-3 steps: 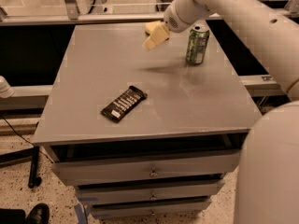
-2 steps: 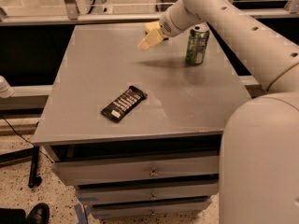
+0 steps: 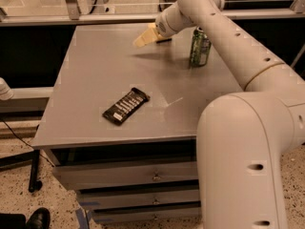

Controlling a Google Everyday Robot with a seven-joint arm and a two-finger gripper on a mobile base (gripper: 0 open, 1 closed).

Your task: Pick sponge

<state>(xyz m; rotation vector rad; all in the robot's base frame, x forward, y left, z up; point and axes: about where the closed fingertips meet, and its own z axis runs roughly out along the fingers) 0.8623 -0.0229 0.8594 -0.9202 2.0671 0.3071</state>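
One arm (image 3: 228, 42) reaches across the grey table (image 3: 95, 80) to its far side. The gripper (image 3: 144, 37) hovers just left of the green can (image 3: 199, 46), well apart from the dark snack bar (image 3: 126, 106). Whether it is closed I cannot tell. A sponge partly shows; the gripper hides the rest, hence the long reach.

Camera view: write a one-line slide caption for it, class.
Robot's pale yellow gripper hovers over the far side of the grey table beside a green metal can; a dark snack packet lies nearer.
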